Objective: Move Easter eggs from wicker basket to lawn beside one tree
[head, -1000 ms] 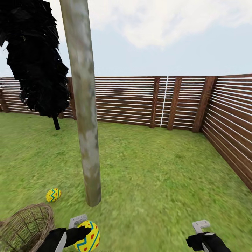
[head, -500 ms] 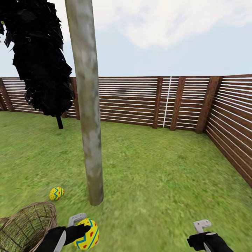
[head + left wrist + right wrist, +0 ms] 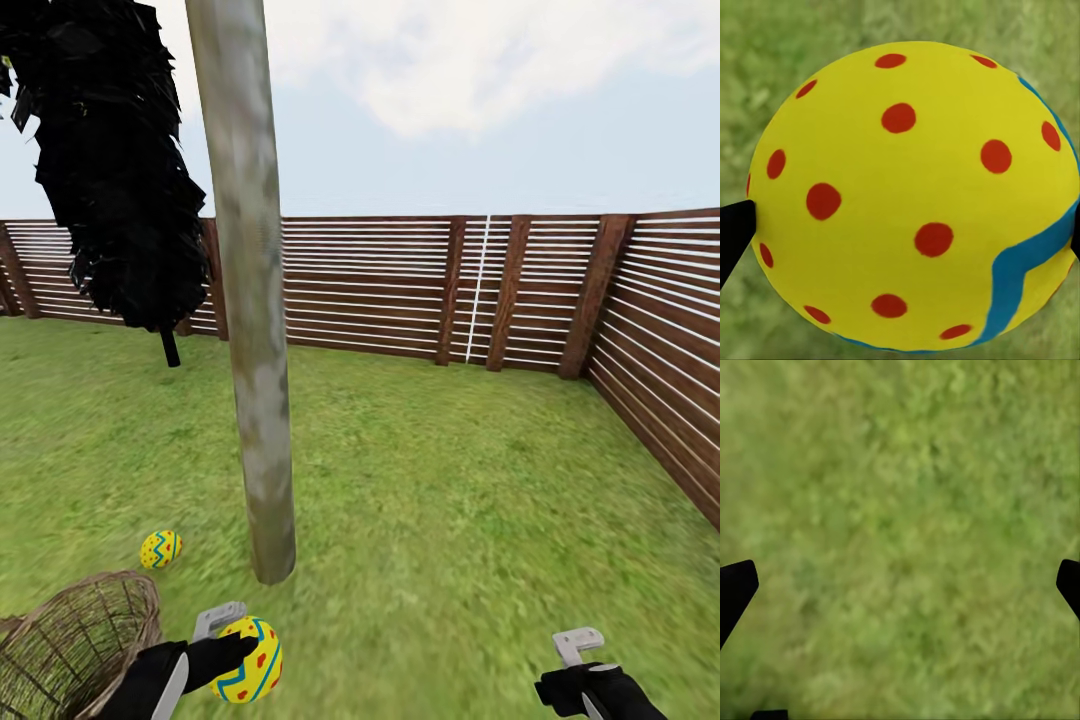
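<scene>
Head view: the left tool (image 3: 232, 640) pinches an Easter egg (image 3: 247, 660) above the lawn (image 3: 450, 500) just before the tree (image 3: 262, 420); lowering it to the grass before release should stop rolling. The right tool (image 3: 900, 585) hangs spread, empty.

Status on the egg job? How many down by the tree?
One egg lies on the lawn near the pale tree trunk. The second egg is held in the left hand, above grass close to the trunk. The third isn't visible; the wicker basket interior is unclear. The right hand is open and empty.
</scene>
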